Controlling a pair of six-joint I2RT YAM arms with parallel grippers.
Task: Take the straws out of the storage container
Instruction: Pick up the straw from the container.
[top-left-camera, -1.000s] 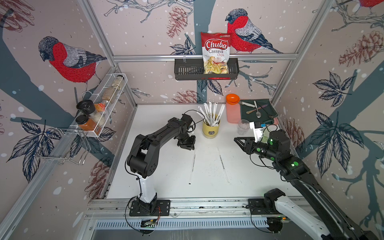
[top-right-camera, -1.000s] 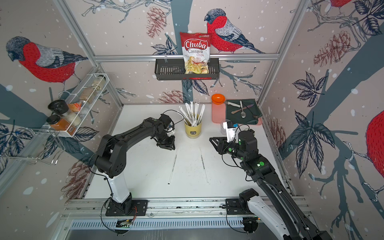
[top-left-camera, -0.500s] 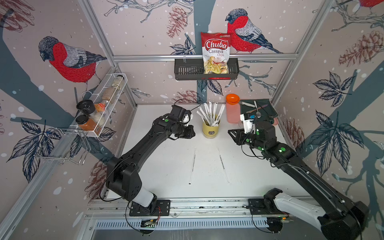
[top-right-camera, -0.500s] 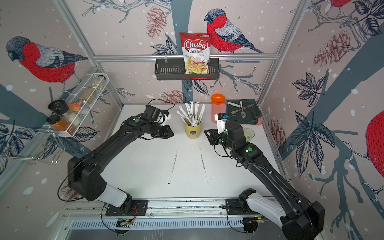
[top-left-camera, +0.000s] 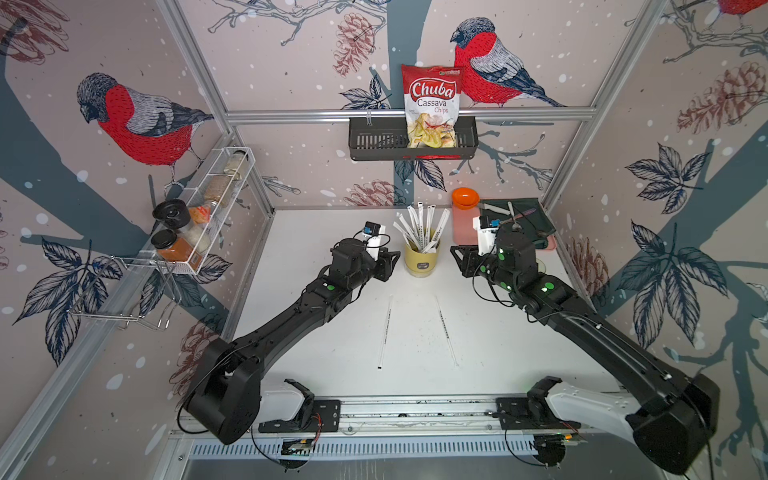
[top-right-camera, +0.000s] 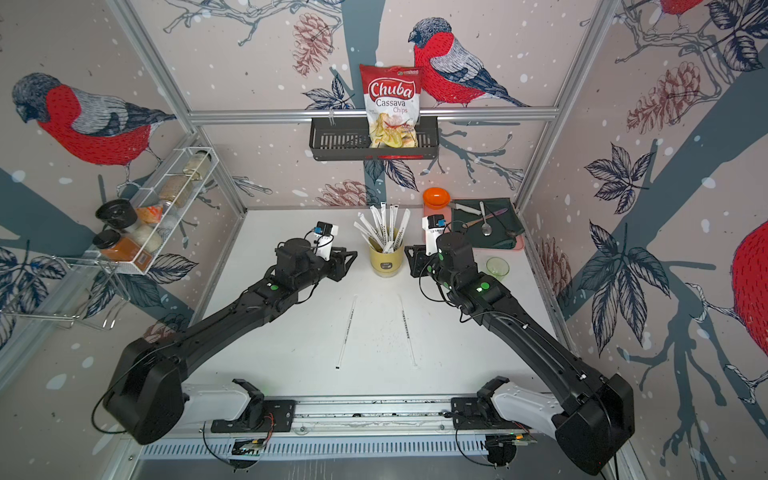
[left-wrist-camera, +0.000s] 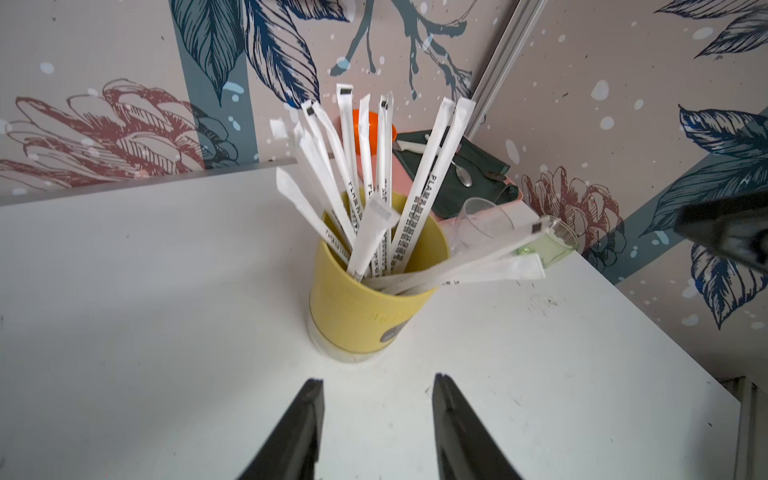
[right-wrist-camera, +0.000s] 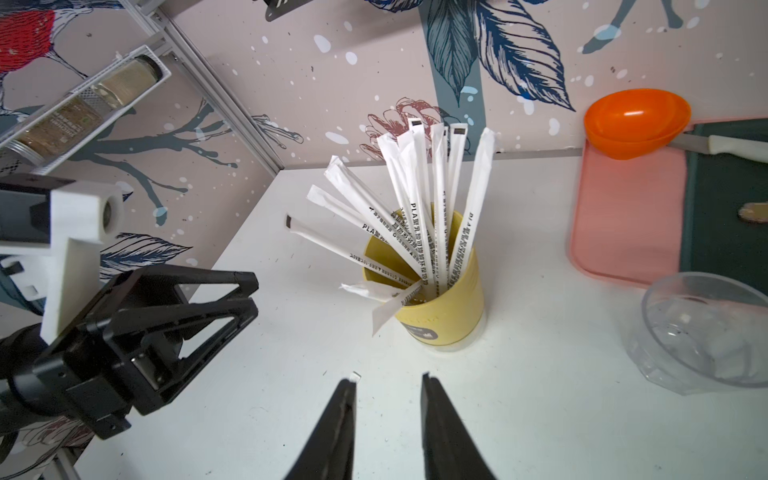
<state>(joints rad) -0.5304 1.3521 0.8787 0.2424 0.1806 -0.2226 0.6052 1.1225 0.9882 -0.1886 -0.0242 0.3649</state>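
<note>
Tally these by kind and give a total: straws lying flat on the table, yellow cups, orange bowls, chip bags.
Straws lying flat: 2
Yellow cup: 1
Orange bowl: 1
Chip bag: 1
Total: 5

Bright and even everywhere, lit from above. Only soft, pale shadows on the white table (top-left-camera: 415, 386) under the arms. Small white glare on the orange bowl (right-wrist-camera: 631, 113). Strong wide-angle stretching toward the edges of both top views and of the wrist views. Sharp print on the straws (left-wrist-camera: 419, 216) in the wrist views, softer focus on the clear glass (right-wrist-camera: 706, 336) near the edge.
</note>
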